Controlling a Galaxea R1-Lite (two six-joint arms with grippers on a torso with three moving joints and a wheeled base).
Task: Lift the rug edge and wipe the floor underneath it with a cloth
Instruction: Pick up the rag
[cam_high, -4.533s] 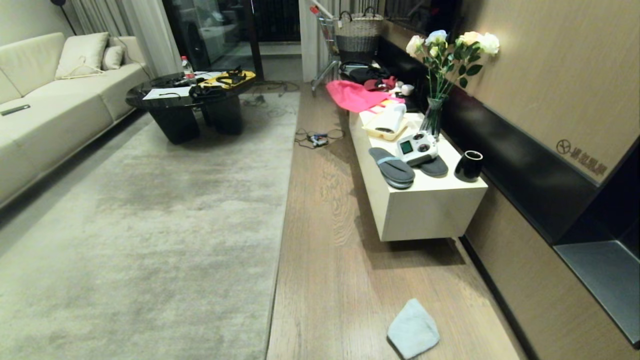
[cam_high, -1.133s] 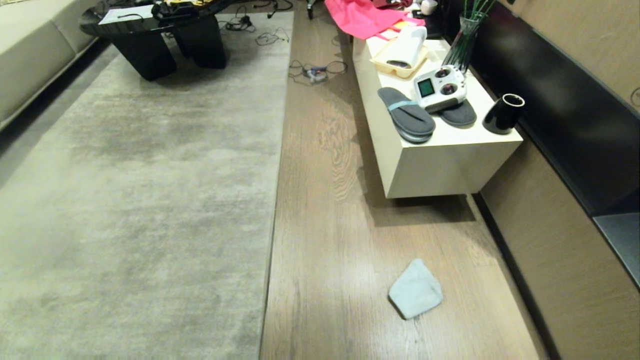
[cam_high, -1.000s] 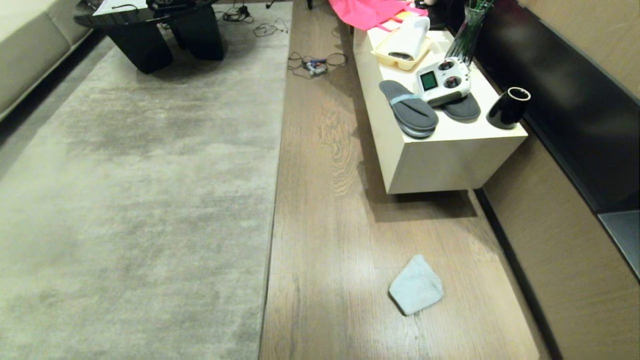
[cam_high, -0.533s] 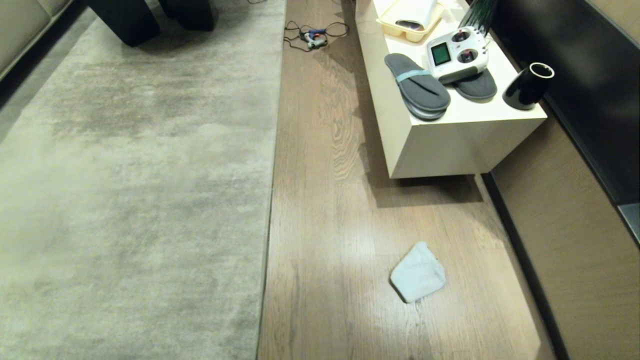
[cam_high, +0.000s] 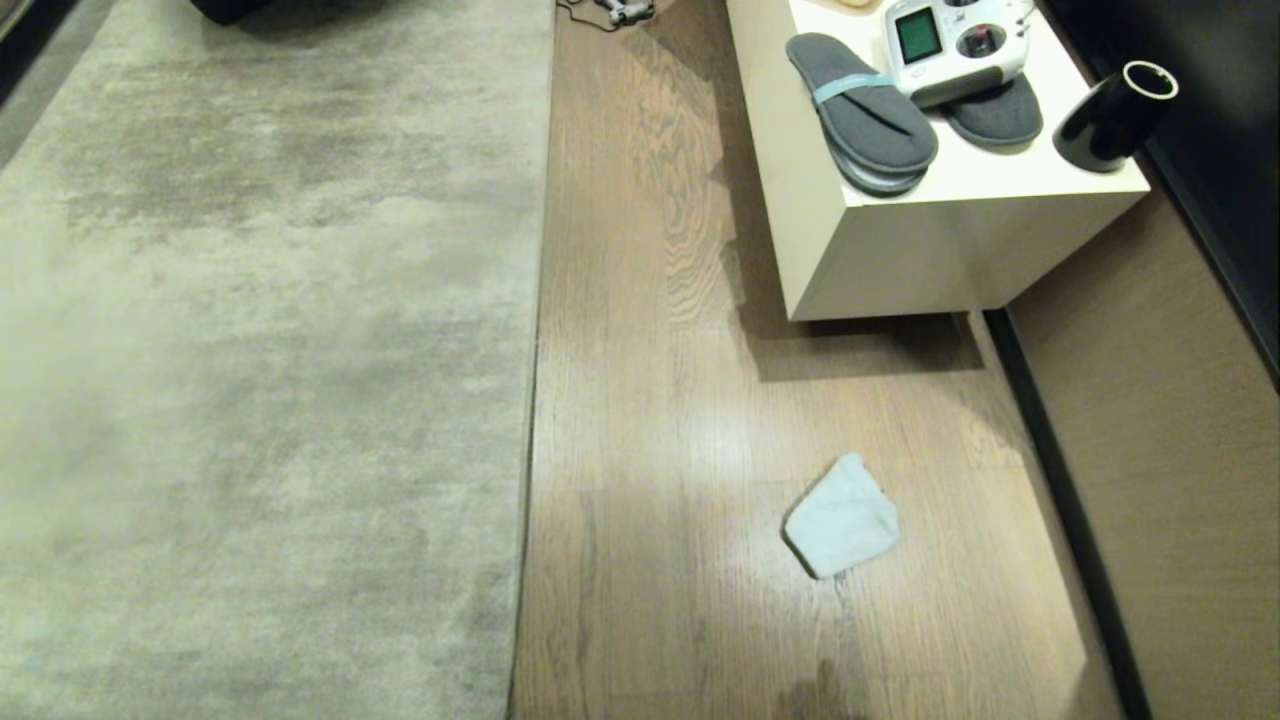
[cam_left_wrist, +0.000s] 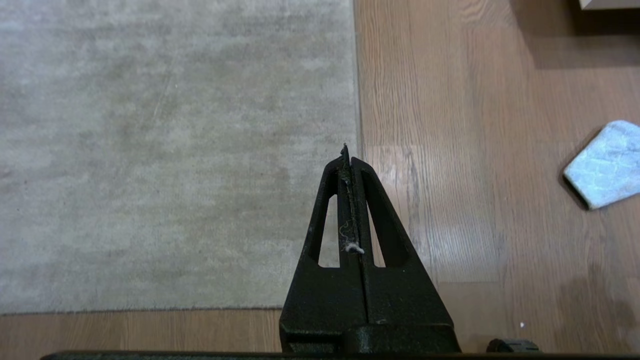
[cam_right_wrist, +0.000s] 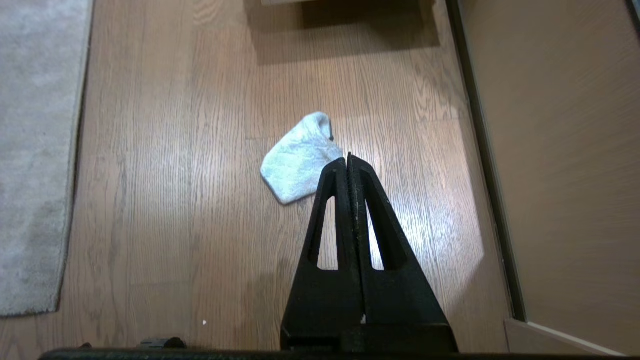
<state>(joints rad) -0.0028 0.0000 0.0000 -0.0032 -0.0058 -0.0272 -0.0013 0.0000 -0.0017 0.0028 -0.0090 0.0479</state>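
A large beige-grey rug (cam_high: 260, 350) covers the left of the room; its straight rug edge (cam_high: 530, 400) lies flat along the wood floor (cam_high: 650, 420). The rug's near corner (cam_left_wrist: 356, 305) shows in the left wrist view behind my left gripper (cam_left_wrist: 346, 150), which is shut and empty, high above the rug edge (cam_left_wrist: 356, 100). The pale blue cloth (cam_high: 842, 518) lies crumpled on the floor to the right of the rug. My right gripper (cam_right_wrist: 348, 157) is shut and empty, high above the floor, just beside the cloth (cam_right_wrist: 300, 157) in its view. Neither arm shows in the head view.
A cream low cabinet (cam_high: 900, 250) stands at the right wall, carrying grey slippers (cam_high: 865, 115), a white remote controller (cam_high: 955, 45) and a black cup (cam_high: 1115, 115). A dark baseboard (cam_high: 1065, 500) runs along the brown wall. Cables (cam_high: 615, 10) lie on the floor far ahead.
The head view has tilted further down: the flowers and nearly all of the sofa and coffee table have left the picture, and the cloth sits higher in it. Nothing on the floor has moved.
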